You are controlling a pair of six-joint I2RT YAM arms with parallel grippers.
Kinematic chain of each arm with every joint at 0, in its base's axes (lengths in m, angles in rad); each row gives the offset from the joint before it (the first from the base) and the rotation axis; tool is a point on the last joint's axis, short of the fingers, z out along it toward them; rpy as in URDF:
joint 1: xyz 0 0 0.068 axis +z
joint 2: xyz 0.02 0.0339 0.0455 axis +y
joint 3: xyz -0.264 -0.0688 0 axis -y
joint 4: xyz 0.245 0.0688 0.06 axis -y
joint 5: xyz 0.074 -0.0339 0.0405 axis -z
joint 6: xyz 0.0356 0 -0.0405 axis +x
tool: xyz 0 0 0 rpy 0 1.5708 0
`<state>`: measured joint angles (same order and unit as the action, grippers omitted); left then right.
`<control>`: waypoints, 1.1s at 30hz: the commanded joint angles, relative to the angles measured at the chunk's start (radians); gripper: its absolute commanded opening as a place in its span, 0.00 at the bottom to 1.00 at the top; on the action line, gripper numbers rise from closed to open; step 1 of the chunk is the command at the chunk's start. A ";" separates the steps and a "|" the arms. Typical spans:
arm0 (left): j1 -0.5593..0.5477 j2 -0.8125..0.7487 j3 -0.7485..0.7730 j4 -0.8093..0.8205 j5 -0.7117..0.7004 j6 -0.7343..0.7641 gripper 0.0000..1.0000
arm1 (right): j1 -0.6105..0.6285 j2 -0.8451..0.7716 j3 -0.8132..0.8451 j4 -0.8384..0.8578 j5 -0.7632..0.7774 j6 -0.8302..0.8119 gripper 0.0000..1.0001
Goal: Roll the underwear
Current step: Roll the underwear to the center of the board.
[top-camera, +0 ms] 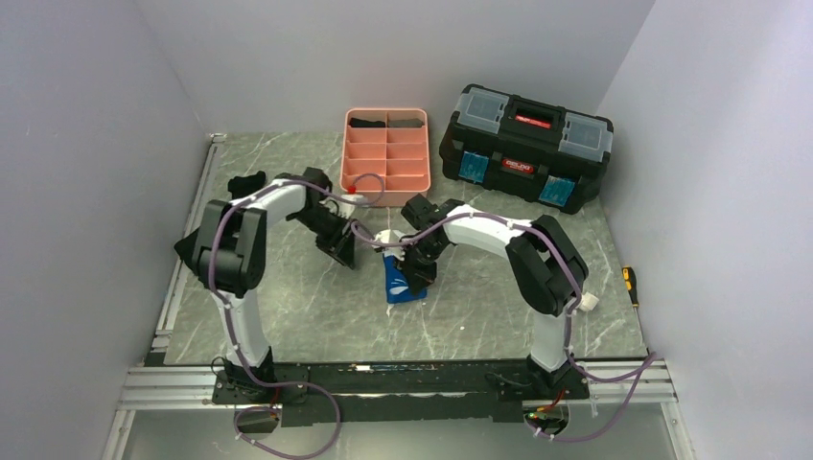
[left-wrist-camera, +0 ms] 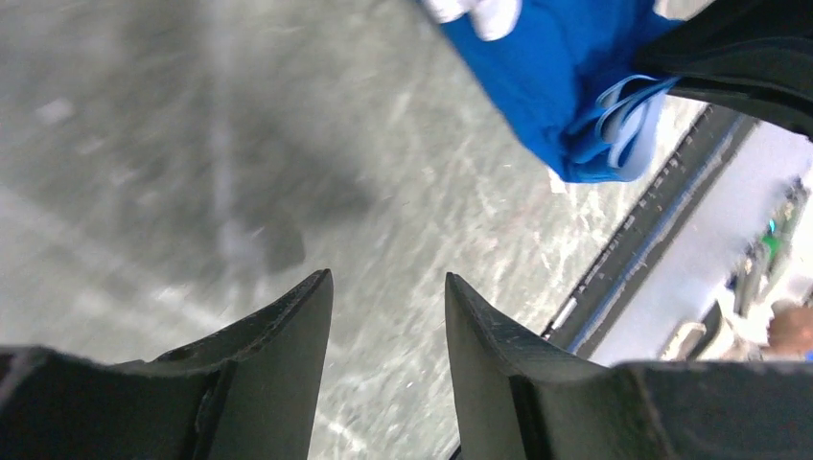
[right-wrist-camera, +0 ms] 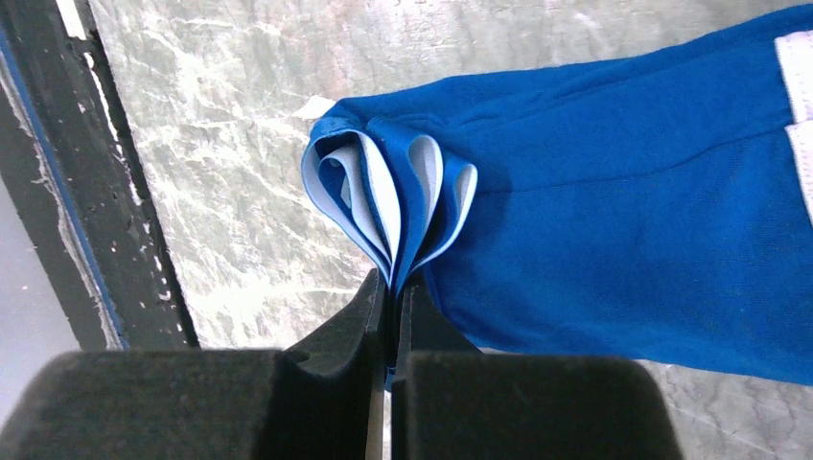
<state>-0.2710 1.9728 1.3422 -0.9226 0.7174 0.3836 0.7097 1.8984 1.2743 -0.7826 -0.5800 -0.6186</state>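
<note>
The underwear [top-camera: 398,280] is a bright-blue folded strip with white markings, lying on the marble table between the arms. My right gripper [top-camera: 419,271] is shut on its folded near end; in the right wrist view the jaws [right-wrist-camera: 391,287] pinch several bunched blue and pale layers of the underwear [right-wrist-camera: 614,220]. My left gripper [top-camera: 343,251] is open and empty, just left of the garment. In the left wrist view its gripper [left-wrist-camera: 388,287] hovers over bare table, with the underwear [left-wrist-camera: 556,86] ahead of it at the upper right.
A pink compartment tray [top-camera: 385,158] stands at the back centre, with dark fabric rolls [top-camera: 386,121] in its far cells. A black toolbox [top-camera: 525,146] sits at the back right. A black cloth [top-camera: 245,182] lies at the far left. A screwdriver [top-camera: 630,285] lies near the right edge.
</note>
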 commanded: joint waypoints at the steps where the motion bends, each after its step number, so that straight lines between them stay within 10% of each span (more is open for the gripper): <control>1: 0.104 -0.139 -0.045 0.070 -0.110 -0.093 0.52 | -0.036 0.052 0.089 -0.089 -0.099 -0.029 0.00; 9: 0.312 -0.404 -0.211 0.130 -0.147 -0.049 0.53 | -0.095 0.250 0.293 -0.275 -0.216 -0.118 0.00; 16: 0.281 -0.777 -0.424 0.251 -0.144 0.092 0.56 | -0.126 0.411 0.457 -0.444 -0.283 -0.194 0.00; 24: -0.102 -1.067 -0.557 0.400 -0.318 0.178 0.64 | -0.132 0.523 0.551 -0.536 -0.301 -0.227 0.00; 33: -0.527 -0.834 -0.413 0.445 -0.536 0.254 0.66 | -0.132 0.556 0.576 -0.555 -0.305 -0.230 0.00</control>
<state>-0.6453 1.0492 0.8543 -0.5381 0.3313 0.5663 0.5671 2.4165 1.8286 -1.3575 -0.9012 -0.7940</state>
